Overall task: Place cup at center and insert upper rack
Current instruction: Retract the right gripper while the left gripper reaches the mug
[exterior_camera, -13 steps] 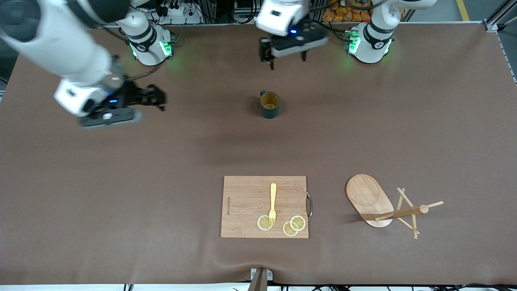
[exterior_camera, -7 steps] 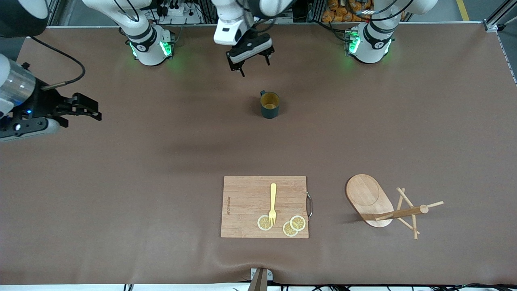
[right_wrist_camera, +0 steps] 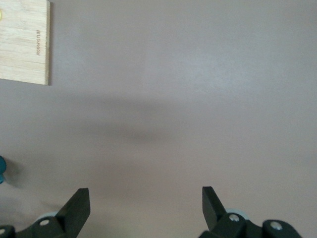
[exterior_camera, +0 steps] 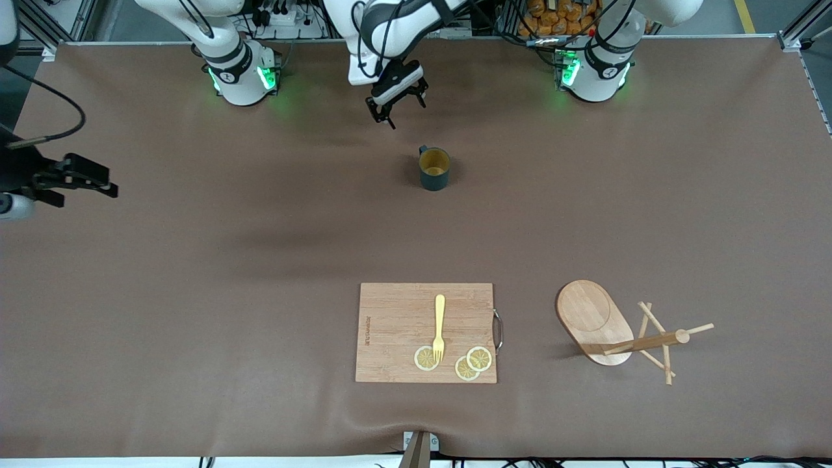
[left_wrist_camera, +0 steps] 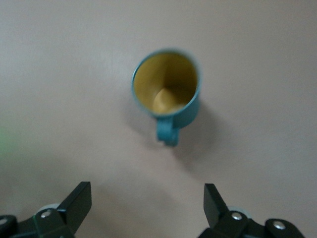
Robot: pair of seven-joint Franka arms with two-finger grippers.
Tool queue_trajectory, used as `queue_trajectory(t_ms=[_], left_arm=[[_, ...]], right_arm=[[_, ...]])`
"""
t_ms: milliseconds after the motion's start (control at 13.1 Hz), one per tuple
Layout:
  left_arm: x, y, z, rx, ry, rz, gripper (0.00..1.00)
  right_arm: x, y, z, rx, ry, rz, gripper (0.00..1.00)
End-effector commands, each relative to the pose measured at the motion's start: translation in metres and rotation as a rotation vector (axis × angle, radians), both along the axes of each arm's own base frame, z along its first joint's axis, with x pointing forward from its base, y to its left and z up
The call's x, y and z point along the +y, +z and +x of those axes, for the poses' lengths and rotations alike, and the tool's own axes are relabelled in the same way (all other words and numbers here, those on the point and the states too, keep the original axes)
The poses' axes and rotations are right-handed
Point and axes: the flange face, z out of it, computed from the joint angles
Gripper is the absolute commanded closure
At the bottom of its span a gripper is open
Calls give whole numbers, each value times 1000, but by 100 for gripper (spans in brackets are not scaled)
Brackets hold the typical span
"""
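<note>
The dark teal cup (exterior_camera: 434, 168) stands upright on the brown table, handle toward the robots' bases. In the left wrist view the cup (left_wrist_camera: 166, 84) shows its yellowish inside. My left gripper (exterior_camera: 398, 108) is open and empty, up in the air over the table between the cup and the bases; it also shows in its own wrist view (left_wrist_camera: 147, 203). The wooden mug tree (exterior_camera: 640, 341) lies on its side near the front camera, toward the left arm's end. My right gripper (exterior_camera: 107, 182) is open and empty over the table's edge at the right arm's end, and shows in its own wrist view (right_wrist_camera: 146, 206).
A rectangular wooden cutting board (exterior_camera: 390, 325) lies near the front camera, beside the mug tree. On it are a yellow fork (exterior_camera: 439, 325) and lemon slices (exterior_camera: 471, 363). Its corner shows in the right wrist view (right_wrist_camera: 25, 44).
My left gripper has swung toward the right arm's end and dropped lower, staying near the cup. My right gripper has moved out to the table's edge. The cup and mug tree have not moved.
</note>
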Motion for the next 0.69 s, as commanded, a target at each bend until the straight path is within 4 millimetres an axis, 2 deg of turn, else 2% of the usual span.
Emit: queue_trajectory(t_ms=[0,229,382,535,612], left_arm=[[17,-40,-17,-68,-13,35,0],[24,-70,-17,-103,-63,64,0],[19,-78,-12,-129,-108,37,0],[19,-88,-8,-152,-147,31,5],[19,-91,-7,-161,-162,33,13]], right_arm=[[-3,-9,-4,21,21,-5,0],[-1,-8,-4,19,24,-3,0],[0,-8,-3,21,24,-3,0],[0,-8,-2,13,25,-5,0],[1,-8,-2,13,27,-4,0]])
